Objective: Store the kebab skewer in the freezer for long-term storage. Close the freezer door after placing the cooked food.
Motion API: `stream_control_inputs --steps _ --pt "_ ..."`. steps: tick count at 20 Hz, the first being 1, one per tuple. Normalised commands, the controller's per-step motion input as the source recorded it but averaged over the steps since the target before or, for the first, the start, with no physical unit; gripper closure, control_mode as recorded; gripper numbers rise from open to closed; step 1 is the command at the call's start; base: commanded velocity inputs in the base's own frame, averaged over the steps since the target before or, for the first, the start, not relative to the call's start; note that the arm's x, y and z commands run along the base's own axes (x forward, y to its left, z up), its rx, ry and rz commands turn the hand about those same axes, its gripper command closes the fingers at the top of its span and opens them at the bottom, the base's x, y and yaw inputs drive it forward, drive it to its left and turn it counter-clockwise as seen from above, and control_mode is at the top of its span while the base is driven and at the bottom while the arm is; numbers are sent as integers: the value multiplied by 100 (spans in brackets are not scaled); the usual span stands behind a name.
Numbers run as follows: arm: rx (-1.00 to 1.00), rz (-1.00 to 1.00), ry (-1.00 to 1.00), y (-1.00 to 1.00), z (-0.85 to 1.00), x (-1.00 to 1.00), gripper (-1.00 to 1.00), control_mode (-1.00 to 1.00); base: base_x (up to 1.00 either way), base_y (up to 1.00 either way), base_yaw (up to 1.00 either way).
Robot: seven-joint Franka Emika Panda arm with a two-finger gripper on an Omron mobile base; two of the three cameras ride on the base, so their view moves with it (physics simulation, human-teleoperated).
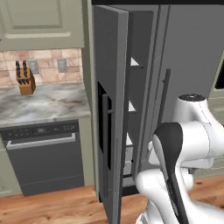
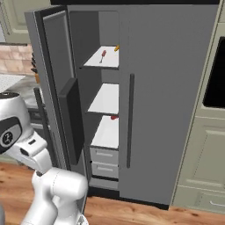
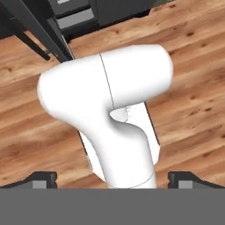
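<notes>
The freezer [image 2: 99,26] stands open, its white shelves [image 2: 105,99] showing. The freezer door [image 2: 57,79] is swung wide to the left; in the left base view the freezer door [image 1: 109,109] stands edge-on with its black panel and dark handle. A slender stick-like item, the kebab skewer [image 2: 103,56], lies on the top shelf, too small to make out in detail. My gripper [image 3: 113,180] is open, its fingertips [image 3: 44,179] far apart with nothing between them. It points down at the wood floor, well away from the shelves.
A small orange bit [image 2: 116,48] lies at the back of the top shelf and a red item [image 2: 114,117] on a lower shelf. Grey drawers [image 2: 104,160] sit below. The plain right door [image 2: 167,88] is shut. Left of the fridge: counter [image 1: 43,105], knife block [image 1: 25,81], dishwasher [image 1: 43,157].
</notes>
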Motion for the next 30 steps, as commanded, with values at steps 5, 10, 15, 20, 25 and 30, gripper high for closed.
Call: stream_control_inputs --steps 5,10,15,20,25,30 --pt "-18 -36 -18 92 1 12 -100 -100 0 0 0" --pt "-46 -31 -25 88 0 57 -100 -100 0 0 0" --pt "-49 -34 -19 78 0 100 -100 -100 0 0 0" --pt "-37 -43 -11 68 0 100 -100 -100 0 0 0" --pt "-23 -30 -3 16 -1 70 -100 -100 0 0 0" --pt "-7 -7 1 0 -16 47 -100 -100 0 0 0"
